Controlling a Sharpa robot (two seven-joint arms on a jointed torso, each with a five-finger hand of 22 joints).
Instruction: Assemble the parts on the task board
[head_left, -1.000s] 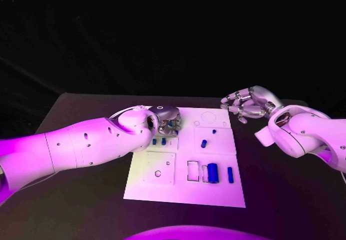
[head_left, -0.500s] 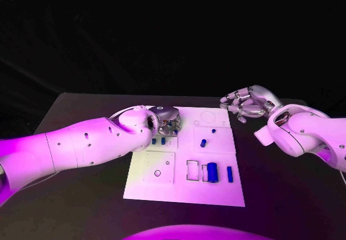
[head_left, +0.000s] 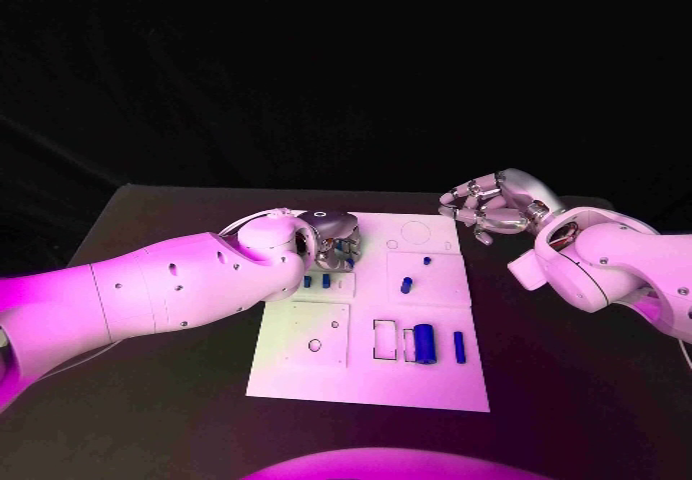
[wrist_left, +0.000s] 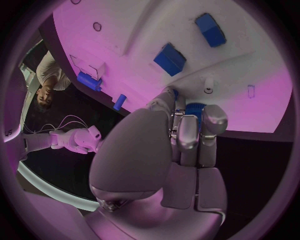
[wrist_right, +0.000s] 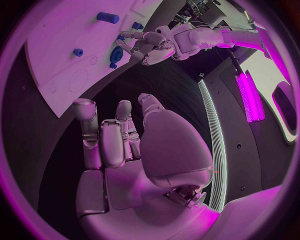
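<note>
1. Black worktop under a dark backdrop, carrying the white task board at its middle.
2. Left hand over the board's far left corner, palm downward; the left wrist view shows its fingers curled together around a blue part, which they grip just above the board surface.
3. Two small blue blocks side by side in the board's left panel, just near of the left hand; the same pair appears in the left wrist view.
4. Two small blue pegs on the upper right panel, one slightly farther from the robot than the other, apart from each other.
5. Large blue cylinder lying in the near right section of the board, beside a rectangular recess; a slim blue pin lies just to its right.
6. Right hand raised beyond the board's far right corner, off the board; its fingers are curled inward and hold nothing, with no part touching them.
</note>
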